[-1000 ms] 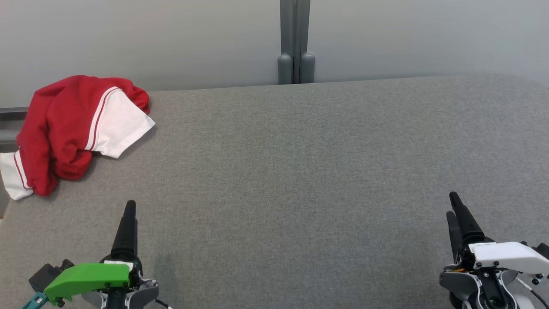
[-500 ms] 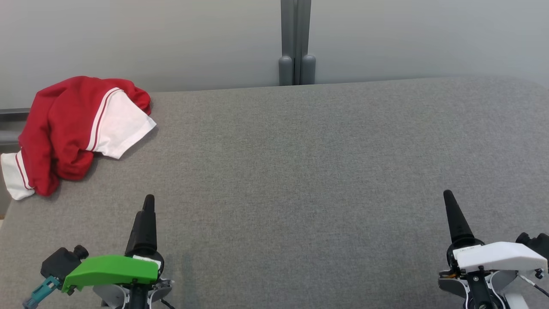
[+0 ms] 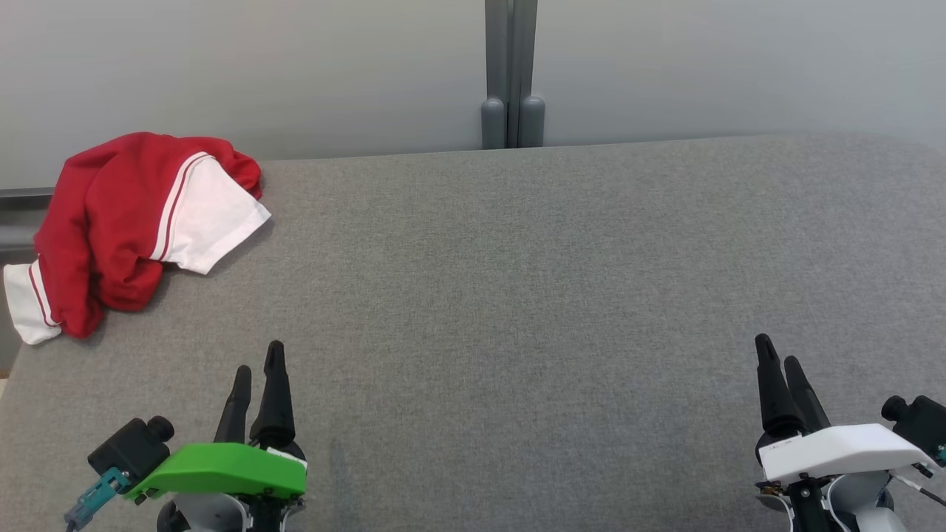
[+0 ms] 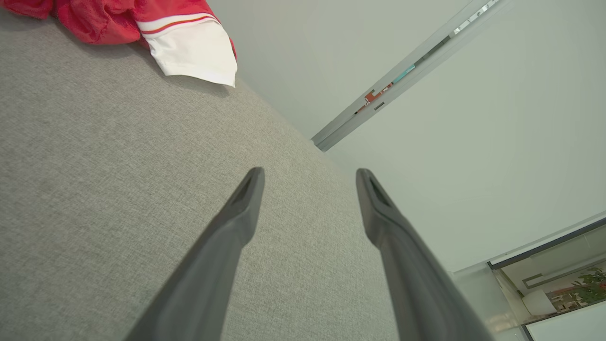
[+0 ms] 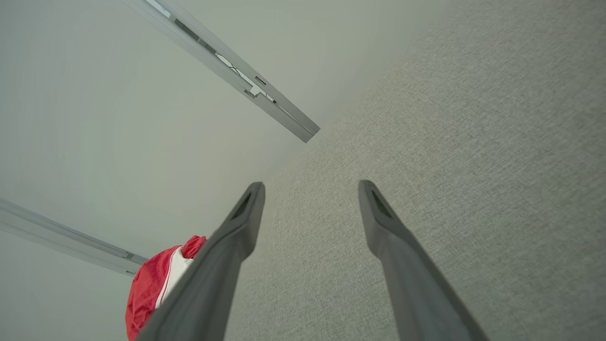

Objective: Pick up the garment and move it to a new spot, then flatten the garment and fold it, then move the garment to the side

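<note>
The garment [image 3: 126, 229], red with white sleeves and striped trim, lies crumpled at the far left corner of the grey table [image 3: 517, 295]; it also appears at the top left of the left wrist view [image 4: 184, 42] and low on the left of the right wrist view [image 5: 156, 284]. My left gripper [image 3: 259, 358] hovers open near the front left, well short of the garment, with empty fingers [image 4: 236, 222]. At the front right my right gripper [image 3: 776, 351] is open and empty too, its fingers [image 5: 241, 227] spread apart.
A pale partition wall with a grey vertical post [image 3: 508, 74] runs behind the table. The table's left edge lies just beyond the garment. Grey cloth surface stretches between both grippers.
My left gripper has shifted right and rolled, so both fingers now show. The right gripper has drifted slightly left and rolled as well. The garment has not moved.
</note>
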Available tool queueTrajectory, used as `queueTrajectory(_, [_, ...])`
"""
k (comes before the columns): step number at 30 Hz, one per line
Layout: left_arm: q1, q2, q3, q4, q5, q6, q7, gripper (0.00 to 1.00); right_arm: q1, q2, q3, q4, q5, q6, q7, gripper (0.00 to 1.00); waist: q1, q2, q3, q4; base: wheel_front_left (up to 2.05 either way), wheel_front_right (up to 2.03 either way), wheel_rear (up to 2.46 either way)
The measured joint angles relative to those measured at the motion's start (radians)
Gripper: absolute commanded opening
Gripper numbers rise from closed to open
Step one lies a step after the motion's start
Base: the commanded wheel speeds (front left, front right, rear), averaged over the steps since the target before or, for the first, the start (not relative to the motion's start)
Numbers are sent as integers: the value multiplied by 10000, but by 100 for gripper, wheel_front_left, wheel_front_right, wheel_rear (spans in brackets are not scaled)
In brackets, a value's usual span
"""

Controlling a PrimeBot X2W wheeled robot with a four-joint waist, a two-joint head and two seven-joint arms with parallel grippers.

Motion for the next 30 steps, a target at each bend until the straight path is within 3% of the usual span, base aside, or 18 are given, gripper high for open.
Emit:
queueTrajectory(16, [129,10,-322,-36,2213,314,-508,100,85,-10,115,50,-2196,2,-491,100,0,0,-66,43,0,0,0])
queueTrajectory(30, [174,17,-662,182,3503,537,-865,100,186,-17,169,44,-3730,2,-861,100,0,0,-104,75,0,0,0])
